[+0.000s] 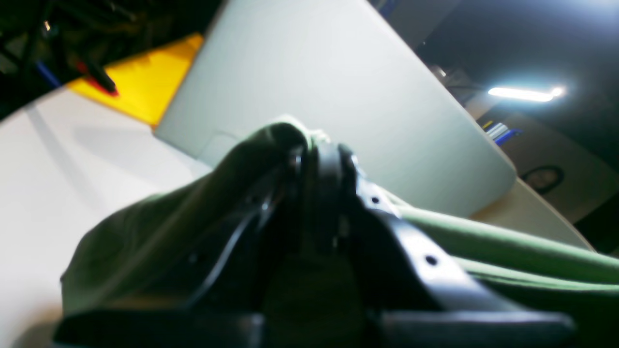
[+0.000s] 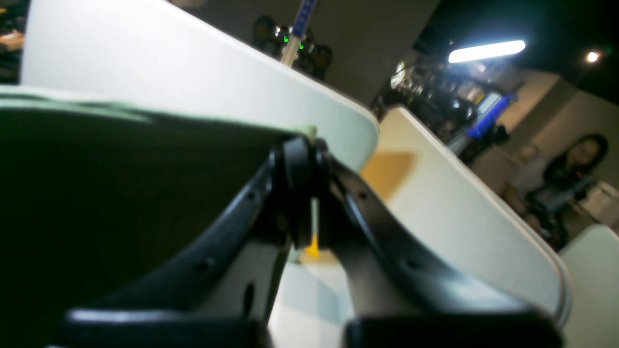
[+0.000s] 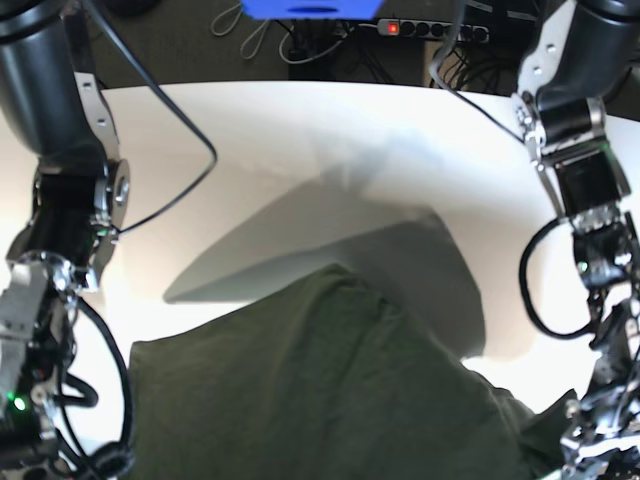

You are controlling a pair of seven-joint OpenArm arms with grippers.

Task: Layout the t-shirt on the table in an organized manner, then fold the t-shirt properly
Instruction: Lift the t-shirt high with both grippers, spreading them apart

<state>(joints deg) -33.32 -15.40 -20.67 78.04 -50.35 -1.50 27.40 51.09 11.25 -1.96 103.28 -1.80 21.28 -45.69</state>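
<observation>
In the base view both arms reach down along the side edges of the frame, their wrists low near the bottom corners. The left arm (image 3: 585, 180) descends the right edge, bending inward toward the lower right corner, where its gripper is mostly cut off by the frame. The right arm (image 3: 60, 200) runs down the left edge, and its gripper is out of sight below the lower left corner.

The t-shirt (image 3: 320, 390) fills the lower middle of the base view, held up and spread between the two arms above the table (image 3: 300, 130), casting a broad shadow across the white top.

In the left wrist view, the left gripper (image 1: 321, 159) at mid-frame has its jaws pinched tight on a bunched fold of the shirt, cloth draping down to the lower left and stretching off to the right edge.

In the right wrist view, the right gripper (image 2: 304, 150) at mid-frame is likewise clamped narrow on the shirt's pale upper edge, the dark cloth filling the left half.

Both wrist views are blurred, and the cloth hides the shirt's neck and sleeves.
</observation>
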